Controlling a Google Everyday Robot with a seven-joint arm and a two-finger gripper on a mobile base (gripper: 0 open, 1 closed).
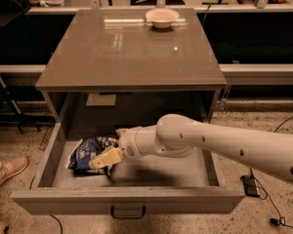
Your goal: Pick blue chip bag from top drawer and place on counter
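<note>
The top drawer (127,199) is pulled fully open below the counter (127,48). The blue chip bag (86,152) lies crumpled on the drawer floor at the left. My gripper (112,145) is down inside the drawer at the bag's right edge. It is open: one cream finger (103,159) lies over the bag's front right corner, and the other shows only as a tip behind. The bag rests on the drawer floor. My white arm (210,143) reaches in from the right.
A white bowl (162,17) stands at the back of the counter. A paper label (100,100) is stuck on the drawer's back wall. A person's shoe (5,169) is on the floor to the left. Cables and a power brick (249,185) lie to the right.
</note>
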